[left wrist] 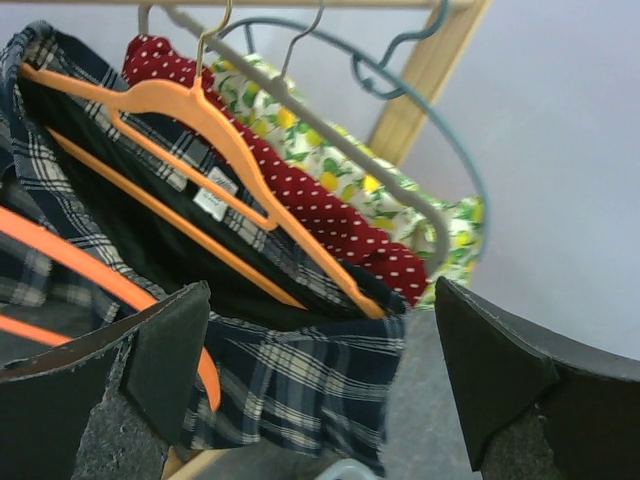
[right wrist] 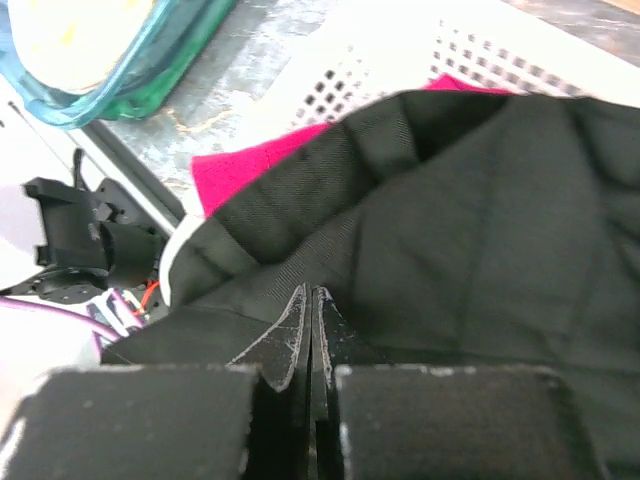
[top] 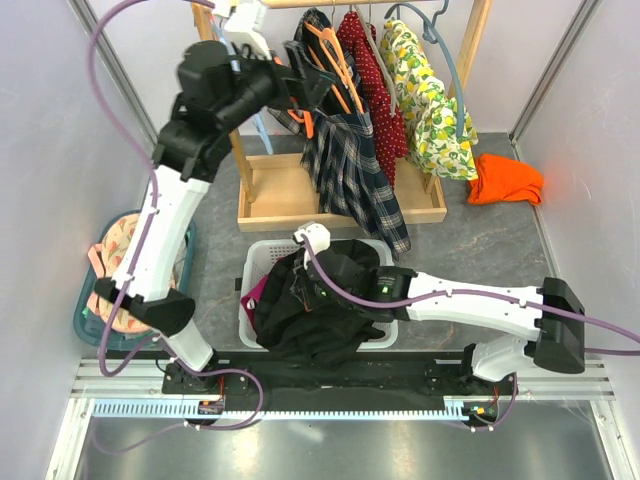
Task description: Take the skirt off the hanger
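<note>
- While the left arm reaches up to the wooden rack (top: 270,205) in the top view, the left tool (top: 312,85) is at the upper edge of the skirt (top: 350,170). The skirt hangs on the hanger (top: 335,58), just beside a red dotted dress (top: 375,85).
- From the same view, the right tool (top: 340,290) lies low over the white basket (top: 250,262) on the counter (top: 480,250). It rests on a black garment (top: 300,320).
- From the left wrist view, the fingers (left wrist: 150,370) of the left tool (left wrist: 320,390) stand wide apart and hold nothing. The lower part of the skirt (left wrist: 300,370) shows between them. The hanger (left wrist: 190,110) carries the waist of the skirt, and its hook goes up to the rail. A brighter orange hanger (left wrist: 70,260) crosses at the left.
- From the right wrist view, the fingers (right wrist: 285,345) of the right tool (right wrist: 312,335) are pressed together, with the tips against the black garment (right wrist: 480,230). I cannot tell if cloth is pinched between them. A magenta garment (right wrist: 250,165) lies under the black one, inside the white basket (right wrist: 480,50).
</note>
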You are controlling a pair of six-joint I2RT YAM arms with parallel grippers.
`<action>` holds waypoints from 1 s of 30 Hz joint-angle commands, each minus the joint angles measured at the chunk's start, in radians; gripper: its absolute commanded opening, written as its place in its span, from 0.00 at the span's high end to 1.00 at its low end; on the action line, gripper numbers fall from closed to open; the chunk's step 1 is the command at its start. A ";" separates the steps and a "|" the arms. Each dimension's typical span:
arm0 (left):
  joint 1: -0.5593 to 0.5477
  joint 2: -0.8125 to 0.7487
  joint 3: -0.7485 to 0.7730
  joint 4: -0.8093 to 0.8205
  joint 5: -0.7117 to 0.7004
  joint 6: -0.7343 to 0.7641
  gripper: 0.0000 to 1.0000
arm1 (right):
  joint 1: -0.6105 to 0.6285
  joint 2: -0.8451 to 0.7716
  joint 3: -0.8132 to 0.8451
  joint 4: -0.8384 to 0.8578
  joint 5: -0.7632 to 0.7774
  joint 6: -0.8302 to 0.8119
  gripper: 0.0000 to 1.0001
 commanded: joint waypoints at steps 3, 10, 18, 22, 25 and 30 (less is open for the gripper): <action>-0.074 0.083 0.065 -0.006 -0.192 0.185 0.00 | -0.056 0.064 -0.013 0.112 -0.083 0.030 1.00; -0.109 0.186 0.212 0.046 -0.330 0.174 0.00 | -0.155 0.106 -0.272 0.283 -0.185 0.141 1.00; -0.182 0.258 0.240 0.155 -0.448 0.188 0.00 | -0.155 0.081 -0.335 0.335 -0.243 0.153 0.99; -0.225 0.311 0.255 0.201 -0.484 0.223 0.00 | -0.152 0.049 -0.346 0.335 -0.242 0.156 0.74; -0.232 0.339 0.255 0.215 -0.518 0.228 0.00 | -0.152 0.006 -0.375 0.335 -0.222 0.170 0.62; -0.227 0.356 0.238 0.249 -0.582 0.254 0.00 | -0.152 -0.063 -0.422 0.320 -0.192 0.176 0.58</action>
